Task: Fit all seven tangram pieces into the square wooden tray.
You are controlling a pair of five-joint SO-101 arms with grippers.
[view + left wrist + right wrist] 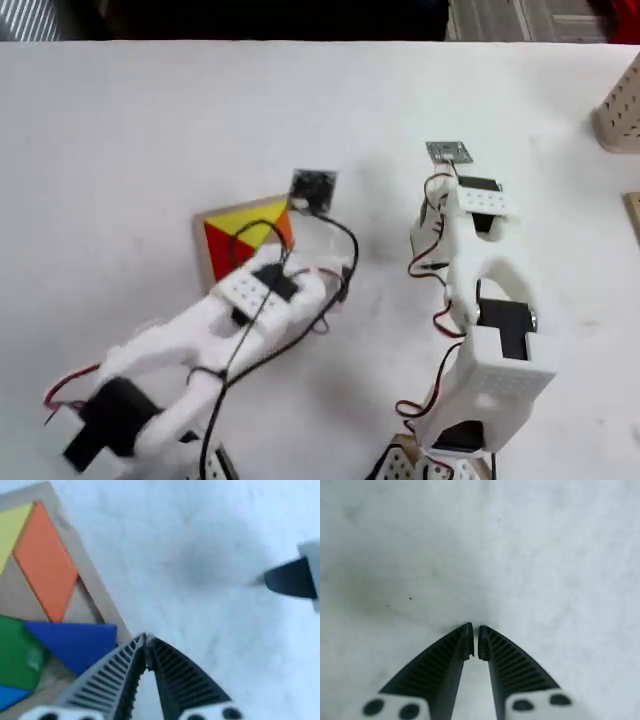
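On the left half of the white desk (120, 130), about midway between its far and near edges, the square wooden tray (204, 255) lies partly under the left arm (200, 340), which reaches across it from the near-left corner. From above, a yellow piece (245, 218), a red piece (225, 250) and an orange piece (283, 228) show inside the tray. The left wrist camera picks out the orange piece as a parallelogram lying flat next to the yellow one, with a blue triangle (75, 640), a green piece (17, 660) and a second blue piece (7, 697) beside them; bare wood shows between the orange piece and the rim. The left gripper (147, 642) has its fingertips pressed together on nothing, just outside the tray's rim, close to the blue triangle's corner. On the desk's right half, well apart from the tray, the right arm (480, 330) stretches from the near edge toward the far one. The right gripper (475, 632) hangs over bare desk, its fingertips drawn in to a hairline slit and holding nothing.
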